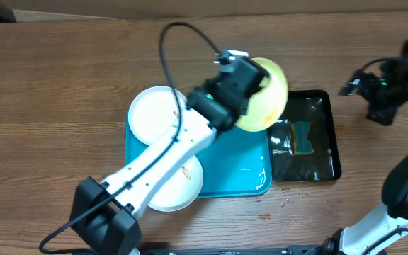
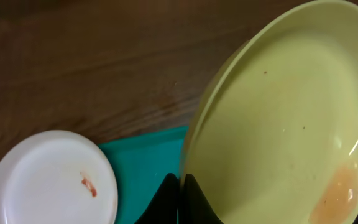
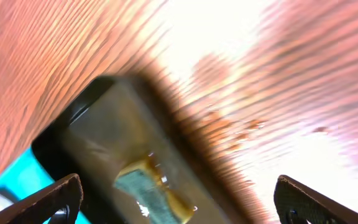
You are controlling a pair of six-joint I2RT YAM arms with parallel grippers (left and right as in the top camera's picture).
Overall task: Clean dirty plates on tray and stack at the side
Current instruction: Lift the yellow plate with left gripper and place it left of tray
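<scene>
While the yellow-green plate (image 2: 278, 124) is pinched at its rim by the left gripper (image 2: 180, 193), it's held tilted over the far right corner of the turquoise tray (image 1: 239, 177). Two smeared plates are seen lying on that tray: the far white plate (image 1: 153, 113) and the near white plate (image 1: 183, 185). A black tray (image 1: 324, 142) with a sponge (image 1: 303, 138) is parked just right of it. The right gripper (image 3: 178, 198) is spread wide, further right.

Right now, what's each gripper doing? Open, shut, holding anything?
Left gripper: shut on the yellow-green plate, pinching its rim.
Right gripper: open, holding nothing.
</scene>
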